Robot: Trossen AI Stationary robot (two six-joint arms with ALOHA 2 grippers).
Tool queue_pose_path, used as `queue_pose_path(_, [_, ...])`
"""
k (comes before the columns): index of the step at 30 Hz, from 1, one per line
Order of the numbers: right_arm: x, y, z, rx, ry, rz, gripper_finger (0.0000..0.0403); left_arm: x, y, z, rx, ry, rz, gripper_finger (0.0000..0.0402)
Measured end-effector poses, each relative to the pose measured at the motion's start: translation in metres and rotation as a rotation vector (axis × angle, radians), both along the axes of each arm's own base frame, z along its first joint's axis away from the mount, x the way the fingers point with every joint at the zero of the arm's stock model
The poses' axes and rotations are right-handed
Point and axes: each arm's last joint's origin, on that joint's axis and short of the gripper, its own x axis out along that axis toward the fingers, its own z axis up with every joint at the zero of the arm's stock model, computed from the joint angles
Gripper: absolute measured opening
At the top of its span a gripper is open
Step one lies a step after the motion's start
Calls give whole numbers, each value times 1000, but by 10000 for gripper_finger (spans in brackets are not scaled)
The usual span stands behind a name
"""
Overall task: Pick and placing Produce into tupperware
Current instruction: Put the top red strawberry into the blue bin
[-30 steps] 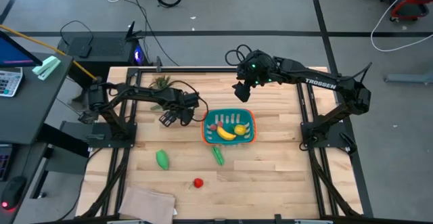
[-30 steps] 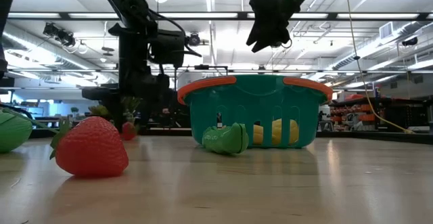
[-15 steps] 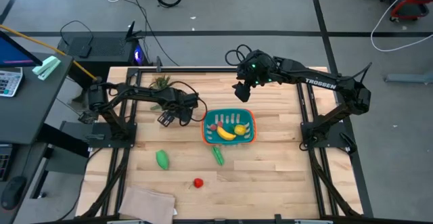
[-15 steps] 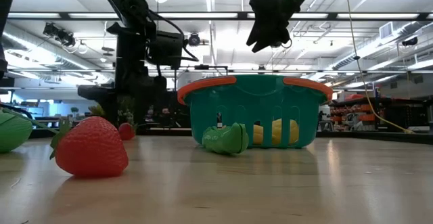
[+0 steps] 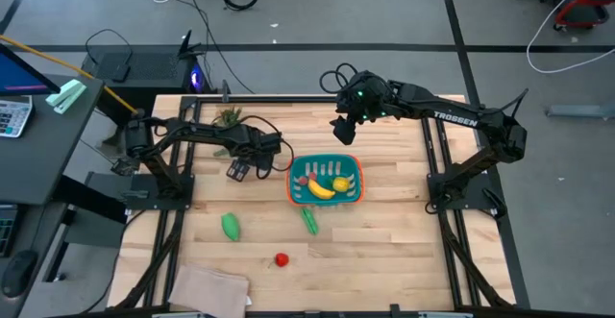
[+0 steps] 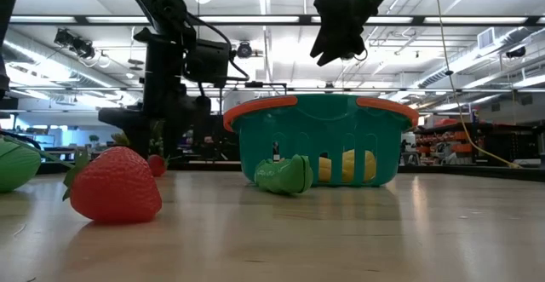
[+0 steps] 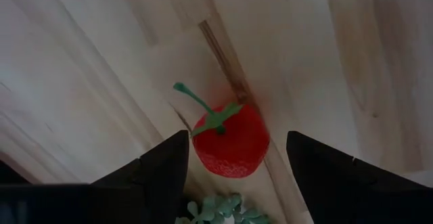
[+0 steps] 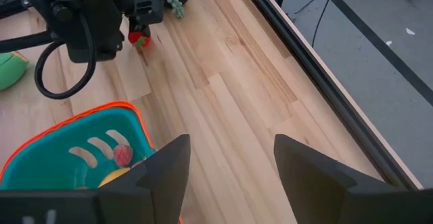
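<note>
My left gripper points down, open, over a small red fruit with a green stem; its fingers stand on either side of the fruit, which rests on the table. The fruit also shows under that gripper. The teal tupperware holds a banana, a yellow chunk and a red piece. My right gripper hangs open, high above the tupperware's far side. A green pod lies against the tupperware's near wall. A green piece and a strawberry lie nearer the front.
A spiky potted plant stands at the far left, just behind my left gripper. A tan cloth lies at the near left corner. Bare wood stretches right of the tupperware and along the front edge.
My left gripper has rolled about its own pointing line while staying over the small red fruit. Its fingers have kept the same gap. The fruit and the other pieces have not moved.
</note>
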Motion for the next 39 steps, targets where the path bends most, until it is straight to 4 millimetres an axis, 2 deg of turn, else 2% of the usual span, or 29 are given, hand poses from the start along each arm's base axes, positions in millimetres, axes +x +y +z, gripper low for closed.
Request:
queue_pose_path(11, [0,0,0,0,0,-1,223,0,1,0,1,-11,33,253])
queue_pose_path(21, [0,0,0,1,-1,-1,223,-5,14,0,13,-40,171,245])
queue_pose_path(39, [0,0,0,1,0,-1,219,-1,14,0,-24,-92,173,244])
